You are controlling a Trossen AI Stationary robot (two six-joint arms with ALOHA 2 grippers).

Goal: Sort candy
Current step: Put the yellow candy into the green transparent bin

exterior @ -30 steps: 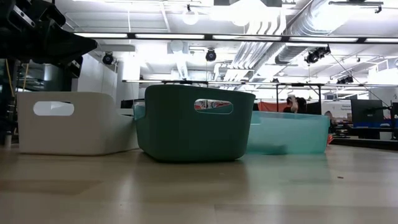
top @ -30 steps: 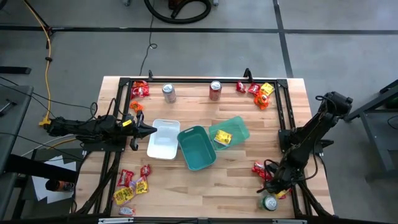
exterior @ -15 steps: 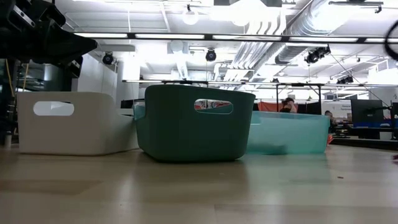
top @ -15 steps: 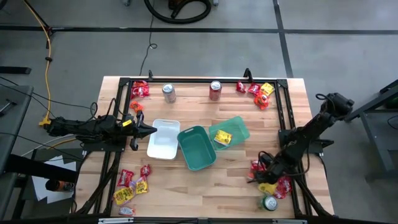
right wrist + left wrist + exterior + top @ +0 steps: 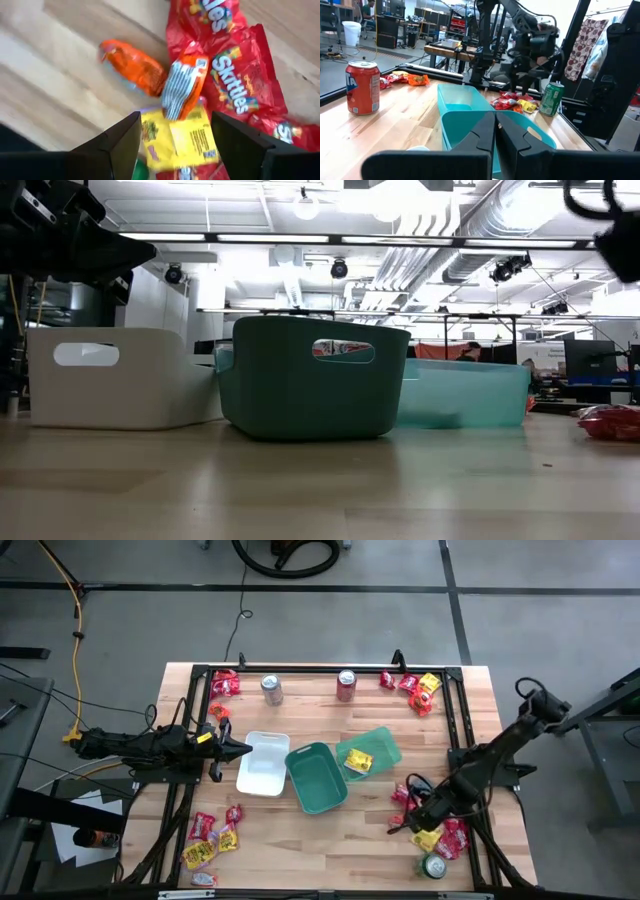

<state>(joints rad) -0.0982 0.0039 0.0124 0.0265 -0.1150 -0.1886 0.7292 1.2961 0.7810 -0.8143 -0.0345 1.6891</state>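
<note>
On the worktop (image 5: 330,830), near its middle, three trays sit side by side: a white tray (image 5: 263,762), a dark green tray (image 5: 318,778) and a pale green tray (image 5: 370,752). Only the pale green one holds anything, a single yellow packet (image 5: 359,762), so the sorting looks barely begun. The rest of the candy lies in loose heaps at the corners: one heap at the far left corner (image 5: 224,685), one at the far right corner (image 5: 415,688), one at the near left corner (image 5: 212,839), and one at the near right corner (image 5: 440,830) beside a green can (image 5: 433,866). Two more cans (image 5: 271,689) stand along the far edge.

The right hand (image 5: 415,820) hangs over the near right heap with its fingers (image 5: 120,142) spread apart and nothing between them. Just below it in the right wrist view lie an orange packet (image 5: 134,66), a yellow packet (image 5: 180,137) and several red Skittles packets (image 5: 235,85), overlapping; the orange one lies flat with its long axis slanting across the boards, and the red ones point every which way. The left hand (image 5: 238,749) waits beside the white tray, fingers together and empty.
</note>
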